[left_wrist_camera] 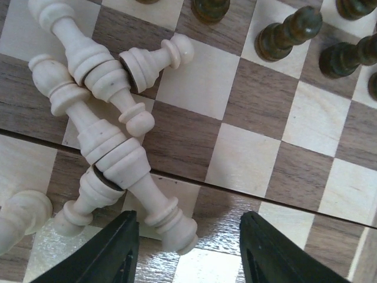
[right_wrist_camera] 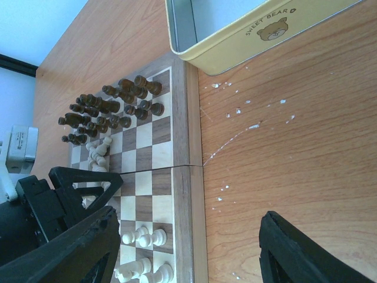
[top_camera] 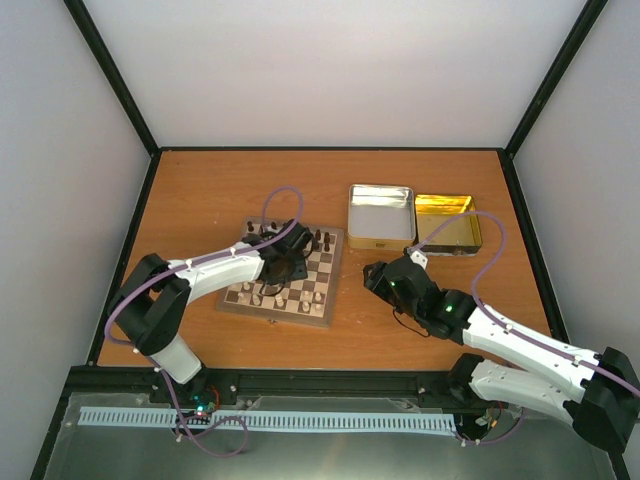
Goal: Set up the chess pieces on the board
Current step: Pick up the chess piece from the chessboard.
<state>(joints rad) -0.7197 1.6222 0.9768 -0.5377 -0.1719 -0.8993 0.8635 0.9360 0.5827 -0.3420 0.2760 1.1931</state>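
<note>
The board (top_camera: 333, 285) lies left of centre on the table. My left gripper (top_camera: 284, 268) hangs low over it, open. In the left wrist view a heap of pale cream chess pieces (left_wrist_camera: 100, 130) lies toppled on the board (left_wrist_camera: 247, 159). One cream piece's knobbed end (left_wrist_camera: 174, 227) lies between the fingers of my left gripper (left_wrist_camera: 185, 250), close to the left finger (left_wrist_camera: 112, 253) and apart from the right one. Dark pieces (left_wrist_camera: 288, 32) stand upright at the upper right. My right gripper (top_camera: 376, 279) is open and empty just right of the board.
A silver tin (top_camera: 381, 215) and a gold tin (top_camera: 447, 222) stand open behind the right arm. In the right wrist view the yellow tin (right_wrist_camera: 235, 29) is ahead, dark pieces (right_wrist_camera: 112, 106) crowd the board's far end, and cream pieces (right_wrist_camera: 141, 236) stand near its border (right_wrist_camera: 188, 118).
</note>
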